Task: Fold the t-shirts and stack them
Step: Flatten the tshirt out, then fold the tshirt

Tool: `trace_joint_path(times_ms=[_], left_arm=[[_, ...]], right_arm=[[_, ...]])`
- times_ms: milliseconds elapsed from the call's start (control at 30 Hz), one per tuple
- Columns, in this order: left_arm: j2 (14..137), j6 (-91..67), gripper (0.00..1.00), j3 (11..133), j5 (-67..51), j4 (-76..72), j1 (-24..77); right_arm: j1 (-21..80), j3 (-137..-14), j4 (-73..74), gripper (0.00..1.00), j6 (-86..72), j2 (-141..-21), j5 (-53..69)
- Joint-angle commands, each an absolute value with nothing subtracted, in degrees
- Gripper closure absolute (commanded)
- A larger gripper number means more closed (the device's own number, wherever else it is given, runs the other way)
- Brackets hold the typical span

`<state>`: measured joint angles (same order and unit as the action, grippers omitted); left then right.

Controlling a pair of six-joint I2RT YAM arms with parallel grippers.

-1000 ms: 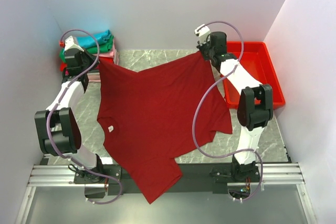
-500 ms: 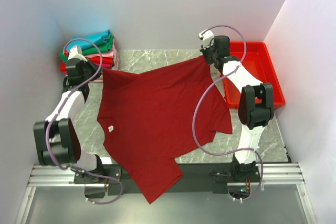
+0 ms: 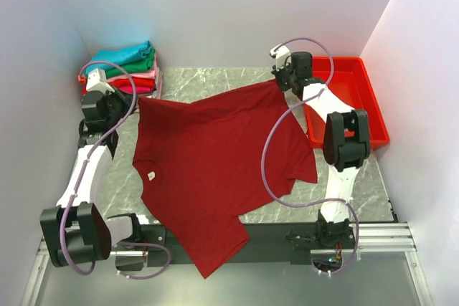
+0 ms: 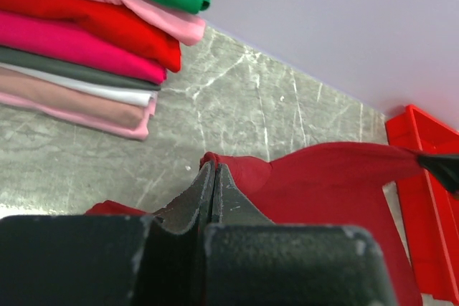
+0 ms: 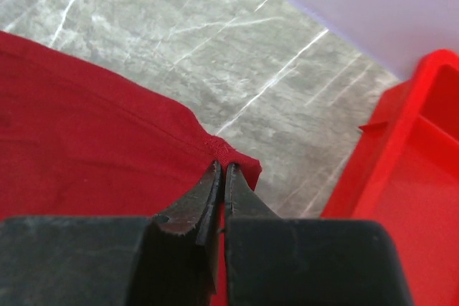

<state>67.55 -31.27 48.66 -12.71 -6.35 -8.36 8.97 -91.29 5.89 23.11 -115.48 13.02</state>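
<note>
A large dark red t-shirt with a small white neck label hangs stretched between my two grippers above the marble table, and its lower end drapes over the near table edge. My left gripper is shut on one far corner of it. My right gripper is shut on the other far corner. A stack of folded t-shirts, teal on top, then green, pink, red, magenta and grey, sits at the far left corner and also shows in the left wrist view.
A rigid bright red plastic tray stands at the far right, just beyond my right gripper; its rim shows in the right wrist view. White walls enclose the table on three sides. The marble tabletop shows bare behind the shirt.
My left gripper has drawn back toward the near left with its corner of the shirt. The right gripper has moved slightly lower. The far edge of the shirt is pulled straighter.
</note>
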Motion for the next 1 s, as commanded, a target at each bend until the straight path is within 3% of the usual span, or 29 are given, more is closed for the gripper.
trace_joint_path(times_ms=[0,367,967], left_arm=[[64.95,-32.52,0.99,47.55,-15.02,-5.63,-8.35],[61.70,-33.13,0.99,44.65,-17.40,-3.34,-8.26],[52.74,-36.91,0.99,36.83,-20.04,2.81,-7.91]], right_arm=[[8.79,-95.09,1.85,1.00,24.51,-117.33,14.67],[8.61,-91.50,-7.02,1.00,28.04,-117.69,15.03],[7.82,-84.90,-9.67,1.00,31.11,-115.84,16.79]])
